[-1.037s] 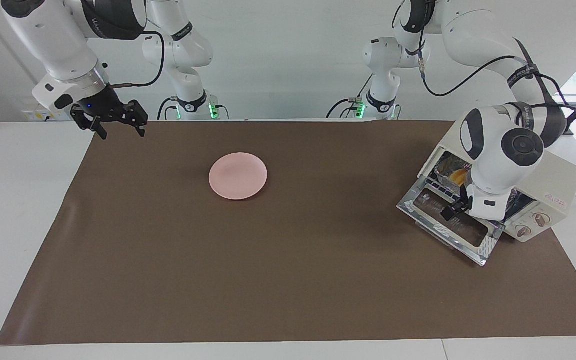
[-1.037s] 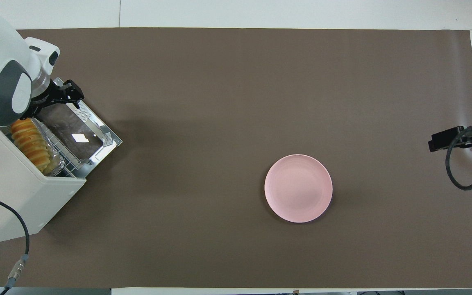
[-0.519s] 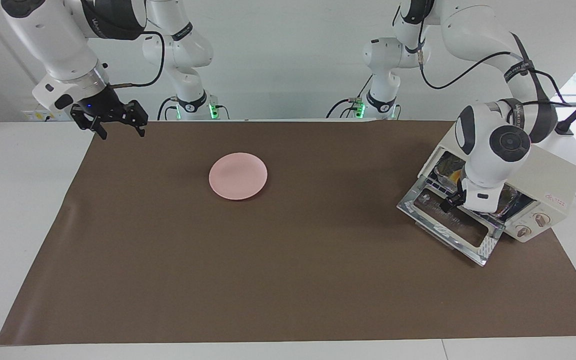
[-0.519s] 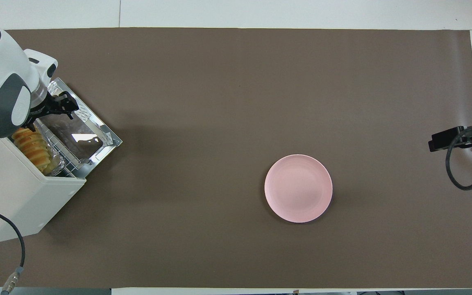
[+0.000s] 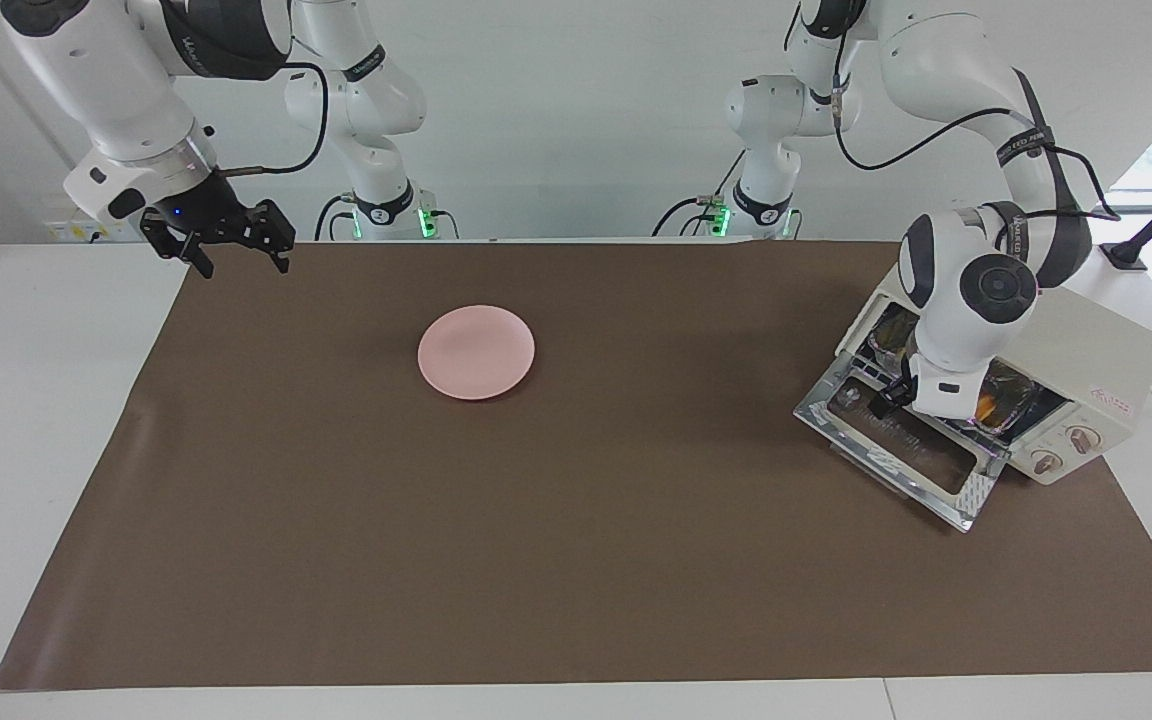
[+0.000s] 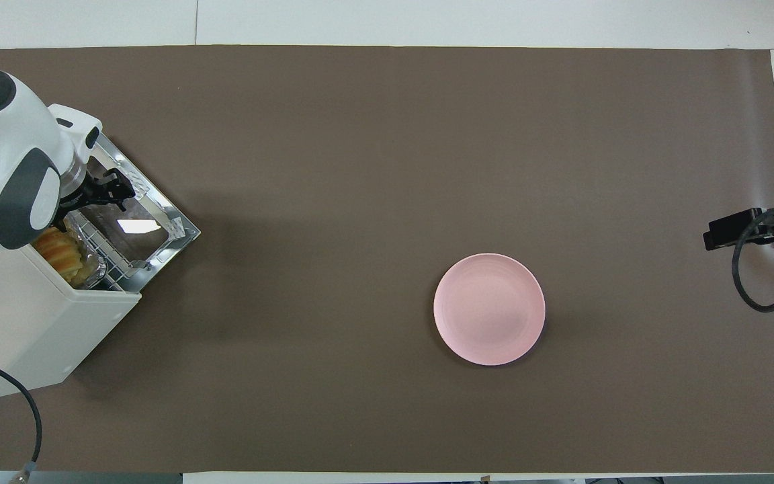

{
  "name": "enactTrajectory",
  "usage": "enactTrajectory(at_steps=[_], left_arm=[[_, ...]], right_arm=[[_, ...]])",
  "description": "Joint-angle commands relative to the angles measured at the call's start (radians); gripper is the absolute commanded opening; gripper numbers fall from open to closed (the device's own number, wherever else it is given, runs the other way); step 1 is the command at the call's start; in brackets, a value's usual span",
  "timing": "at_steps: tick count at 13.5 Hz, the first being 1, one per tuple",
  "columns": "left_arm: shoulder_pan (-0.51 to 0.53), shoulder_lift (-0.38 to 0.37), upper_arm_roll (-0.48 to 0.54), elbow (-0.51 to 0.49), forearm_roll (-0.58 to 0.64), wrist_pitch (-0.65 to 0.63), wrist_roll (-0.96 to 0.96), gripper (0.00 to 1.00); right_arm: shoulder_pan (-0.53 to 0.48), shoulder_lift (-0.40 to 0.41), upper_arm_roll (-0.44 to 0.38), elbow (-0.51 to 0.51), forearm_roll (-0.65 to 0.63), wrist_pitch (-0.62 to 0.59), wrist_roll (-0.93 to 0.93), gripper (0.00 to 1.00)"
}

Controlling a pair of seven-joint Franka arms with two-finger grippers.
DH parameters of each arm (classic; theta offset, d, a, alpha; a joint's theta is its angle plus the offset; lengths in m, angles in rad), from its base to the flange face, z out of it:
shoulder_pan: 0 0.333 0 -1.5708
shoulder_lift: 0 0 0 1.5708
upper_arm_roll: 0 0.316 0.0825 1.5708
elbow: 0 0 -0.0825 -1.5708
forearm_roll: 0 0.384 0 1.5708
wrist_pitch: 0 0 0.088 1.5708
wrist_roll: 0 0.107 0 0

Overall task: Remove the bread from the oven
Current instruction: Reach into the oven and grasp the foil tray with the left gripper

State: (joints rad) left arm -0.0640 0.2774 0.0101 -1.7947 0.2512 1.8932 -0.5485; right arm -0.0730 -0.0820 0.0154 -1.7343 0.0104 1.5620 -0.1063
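Observation:
The cream-white oven (image 5: 1101, 360) stands at the left arm's end of the table, its glass door (image 5: 901, 450) folded down flat. The golden bread (image 6: 61, 250) lies in a foil tray (image 6: 93, 270) on the rack inside; my left arm hides part of it. In the facing view only a sliver of bread (image 5: 985, 406) shows past the wrist. My left gripper (image 5: 889, 397) hangs low over the open door at the oven's mouth, apart from the bread; it also shows in the overhead view (image 6: 110, 191). My right gripper (image 5: 241, 262) waits open and empty above the middle of the mat's edge at the right arm's end.
A round pink plate (image 5: 476, 352) sits on the brown mat (image 5: 556, 540) toward the middle, also in the overhead view (image 6: 489, 309). The oven's black cable (image 6: 27, 417) trails off the table beside the oven.
My left gripper has moved along the open door toward the oven's mouth, and the arm now covers more of the bread. The right arm has not moved.

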Motion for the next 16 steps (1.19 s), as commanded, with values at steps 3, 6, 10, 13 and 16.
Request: enactTrajectory(at_steps=[3,6,10,13,16], left_arm=[[0.018,-0.049,-0.001,-0.109,0.025,0.107,-0.028,0.81],[0.019,-0.047,-0.002,-0.111,0.026,0.109,-0.025,0.20],[0.021,-0.046,-0.002,-0.104,0.025,0.106,-0.016,0.00],[-0.010,-0.023,-0.012,-0.039,-0.009,0.107,-0.013,0.00],[-0.114,0.006,-0.019,-0.006,-0.094,0.187,0.038,0.00]], right_arm=[[-0.011,-0.025,0.005,-0.024,0.013,-0.007,0.011,1.00],[-0.011,-0.025,0.006,-0.024,0.013,-0.007,0.013,1.00],[-0.011,-0.025,0.005,-0.024,0.013,-0.007,0.011,1.00],[-0.011,-0.025,0.005,-0.024,0.013,-0.007,0.013,1.00],[-0.011,-0.025,0.005,-0.022,0.013,-0.007,0.013,1.00]])
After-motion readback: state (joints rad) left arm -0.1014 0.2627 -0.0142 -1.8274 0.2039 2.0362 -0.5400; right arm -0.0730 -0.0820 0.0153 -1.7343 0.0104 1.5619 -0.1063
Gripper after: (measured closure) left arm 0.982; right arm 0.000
